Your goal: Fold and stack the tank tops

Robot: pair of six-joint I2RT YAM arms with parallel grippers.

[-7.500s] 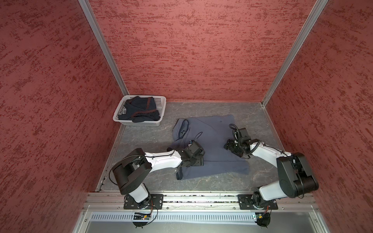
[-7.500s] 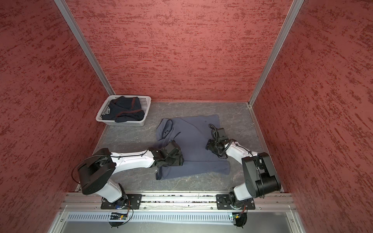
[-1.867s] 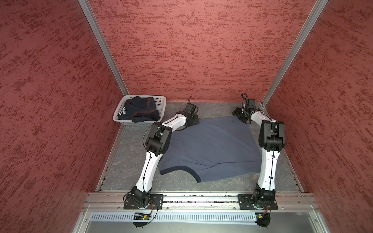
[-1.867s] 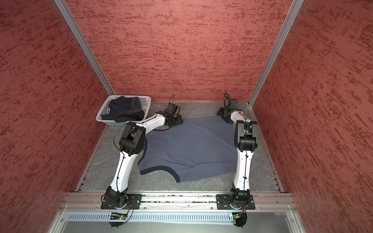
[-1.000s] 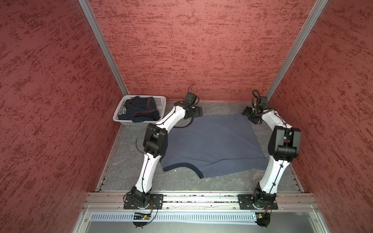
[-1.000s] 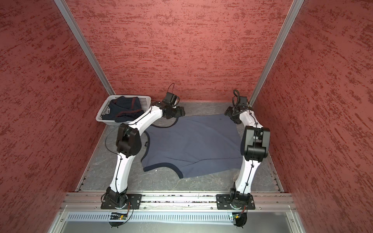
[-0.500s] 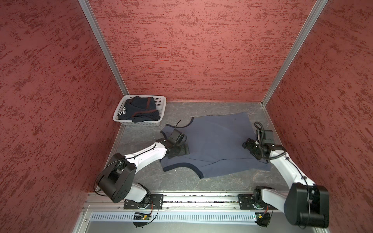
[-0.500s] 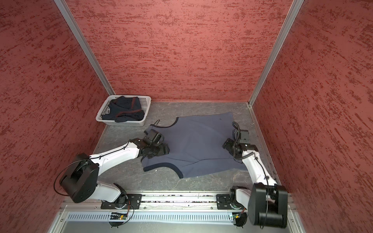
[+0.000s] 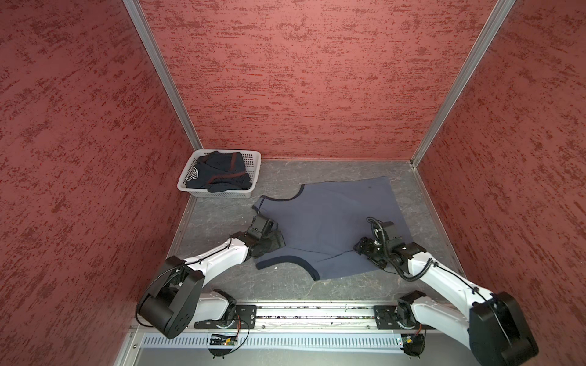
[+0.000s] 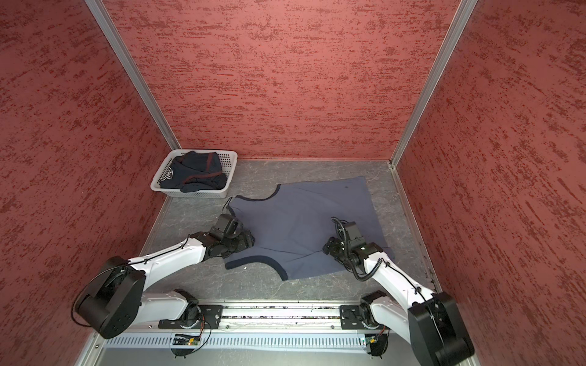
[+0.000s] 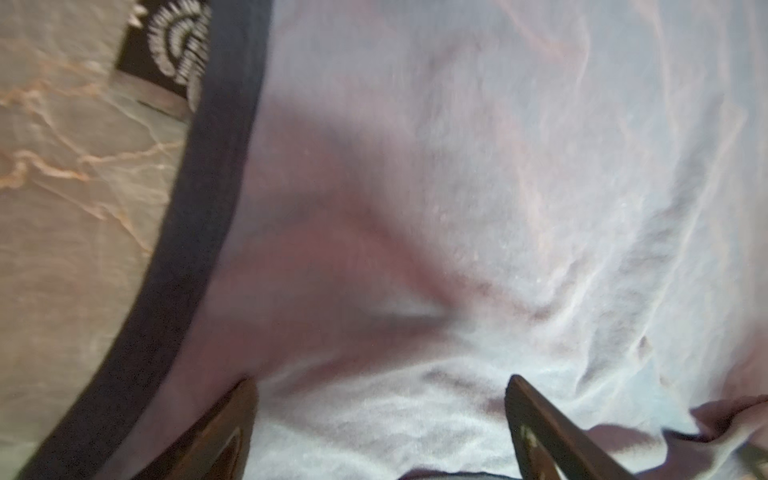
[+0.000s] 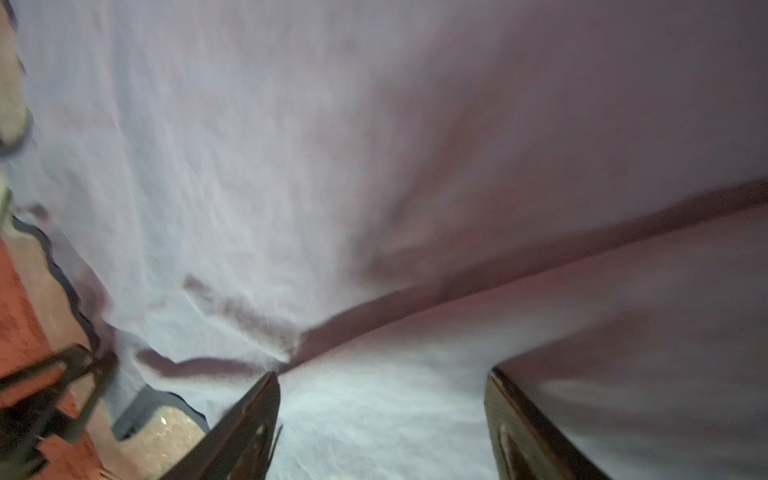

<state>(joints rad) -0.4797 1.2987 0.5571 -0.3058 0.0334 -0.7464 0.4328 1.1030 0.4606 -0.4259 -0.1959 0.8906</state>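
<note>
A slate-blue tank top (image 9: 333,218) (image 10: 304,218) with navy trim lies spread flat on the grey table, its armholes and neck to the left. My left gripper (image 9: 278,240) (image 10: 250,238) hovers low over its left part, jaws open, with only flat cloth (image 11: 457,208) between the fingers (image 11: 232,419). My right gripper (image 9: 360,250) (image 10: 328,247) is open over the near right part, by a crease in the cloth (image 12: 415,299). A dark navy tank top (image 9: 218,171) (image 10: 193,172) with maroon trim lies crumpled in the basket.
The white perforated basket (image 9: 255,164) (image 10: 233,158) stands in the far left corner. Red walls close in the table on three sides. The arms' base rail (image 9: 304,313) runs along the near edge. Bare table shows left of the top and along the front.
Both arms have drawn back from the top's far edge to its near half. In the last half second the right gripper slid left and nearer. The top lies still.
</note>
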